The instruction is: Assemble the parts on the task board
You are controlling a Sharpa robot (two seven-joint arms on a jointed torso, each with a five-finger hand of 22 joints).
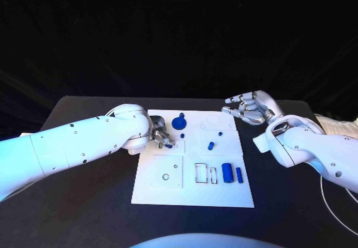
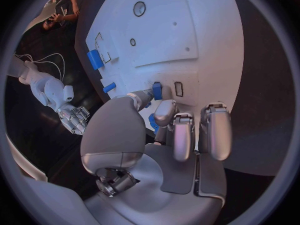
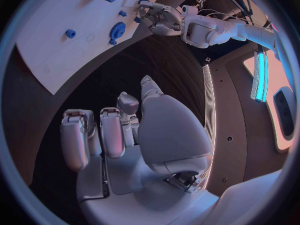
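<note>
Black table (image 1: 89,206), dark backdrop, white task board (image 1: 194,194) centred. Left hand (image 1: 158,133) sits low at the board's left edge, pinching a small blue part (image 2: 157,91) beside a slot; the left wrist view shows this, the head view barely. Right hand (image 1: 248,107) hovers off the board's far right corner, fingers loosely curled, holding nothing. Blue cylinder (image 1: 227,173) lies near the board's right side.

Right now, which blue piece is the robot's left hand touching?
The small blue piece at the left hand's fingertips, by the board's left edge; the other blue pieces lie apart, untouched.
</note>
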